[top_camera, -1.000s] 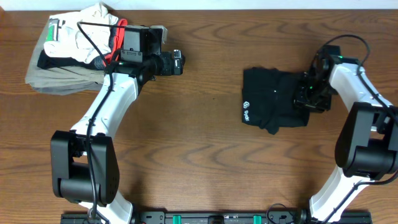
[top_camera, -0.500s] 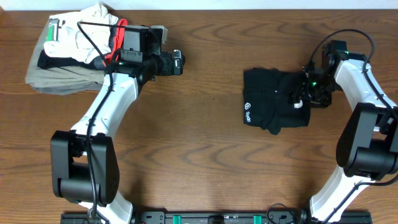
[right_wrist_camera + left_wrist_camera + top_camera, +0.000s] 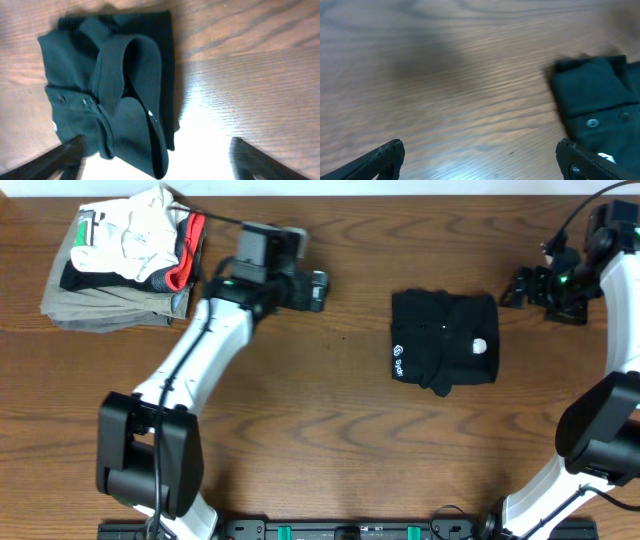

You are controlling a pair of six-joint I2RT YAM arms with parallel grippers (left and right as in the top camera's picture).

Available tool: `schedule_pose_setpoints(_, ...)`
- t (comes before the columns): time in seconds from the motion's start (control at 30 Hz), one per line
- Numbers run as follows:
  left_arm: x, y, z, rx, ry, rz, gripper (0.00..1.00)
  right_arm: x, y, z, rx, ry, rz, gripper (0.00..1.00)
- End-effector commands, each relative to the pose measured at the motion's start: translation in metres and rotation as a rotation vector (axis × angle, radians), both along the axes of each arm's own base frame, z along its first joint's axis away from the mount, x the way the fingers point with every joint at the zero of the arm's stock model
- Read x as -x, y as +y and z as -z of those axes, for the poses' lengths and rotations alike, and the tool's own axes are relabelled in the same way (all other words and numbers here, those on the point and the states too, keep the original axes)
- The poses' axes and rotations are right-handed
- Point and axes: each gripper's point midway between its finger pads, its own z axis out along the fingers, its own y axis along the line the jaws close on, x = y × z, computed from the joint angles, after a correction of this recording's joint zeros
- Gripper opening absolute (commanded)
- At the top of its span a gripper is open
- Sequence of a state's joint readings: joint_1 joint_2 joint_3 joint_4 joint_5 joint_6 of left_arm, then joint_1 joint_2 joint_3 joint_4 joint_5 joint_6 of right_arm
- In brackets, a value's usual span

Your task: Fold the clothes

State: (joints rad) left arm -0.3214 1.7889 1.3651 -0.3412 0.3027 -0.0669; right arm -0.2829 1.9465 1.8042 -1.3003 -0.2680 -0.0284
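The black top (image 3: 443,340) lies folded into a compact rectangle right of the table's middle, white logo prints showing. My left gripper (image 3: 318,289) is open and empty over bare wood, to the left of the top; its wrist view shows the top's edge with buttons (image 3: 600,105) at the right. My right gripper (image 3: 517,288) is open and empty, above and to the right of the top, apart from it. Its wrist view shows the folded top with its collar (image 3: 127,75).
A stack of beige, white and red-trimmed garments (image 3: 125,260) sits at the far left corner. The wooden table (image 3: 320,430) stretches between and in front of the arms.
My right gripper has let go of the top and pulled back to the upper right. My left arm has swung right, toward the top.
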Motion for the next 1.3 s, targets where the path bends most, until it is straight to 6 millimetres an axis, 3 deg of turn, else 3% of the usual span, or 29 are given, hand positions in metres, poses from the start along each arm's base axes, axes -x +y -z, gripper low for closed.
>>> schedule_pose_setpoints(0.0,-0.001,-0.01,-0.024,-0.055,-0.073,-0.038,0.98,-0.001,0.005,0.004,-0.037,-0.002,0.022,0.38)
schedule_pose_setpoints(0.03,-0.001,-0.009,-0.023,-0.057,-0.066,-0.062,0.98,-0.001,0.008,0.008,-0.05,-0.003,0.017,0.19)
schedule_pose_setpoints(0.07,-0.002,-0.007,-0.022,-0.051,-0.057,-0.084,0.98,-0.002,0.012,0.014,-0.06,-0.001,0.014,0.07)
schedule_pose_setpoints(0.1,-0.003,-0.004,-0.022,-0.043,-0.047,-0.108,0.98,-0.001,0.014,0.023,-0.062,0.008,0.019,0.01)
schedule_pose_setpoints(0.37,-0.009,0.036,-0.02,-0.031,0.003,-0.222,0.98,0.021,0.035,0.097,-0.085,0.07,0.005,0.01)
schedule_pose_setpoints(0.5,-0.01,0.041,-0.019,-0.034,0.006,-0.233,0.98,0.023,0.041,0.119,-0.084,0.049,0.011,0.01)
schedule_pose_setpoints(0.7,-0.01,0.042,-0.019,-0.04,0.003,-0.23,0.98,0.027,0.026,0.147,0.011,0.054,0.101,0.01)
schedule_pose_setpoints(0.93,-0.011,0.043,-0.019,-0.06,-0.009,-0.219,0.98,0.024,0.023,0.157,0.029,0.021,0.12,0.01)
schedule_pose_setpoints(1.07,-0.013,0.05,-0.019,-0.082,-0.017,-0.241,0.98,0.017,0.037,0.161,0.006,-0.001,0.088,0.01)
schedule_pose_setpoints(1.27,-0.014,0.071,-0.015,-0.093,0.008,-0.285,0.98,0.009,0.088,0.184,-0.043,0.004,-0.009,0.01)
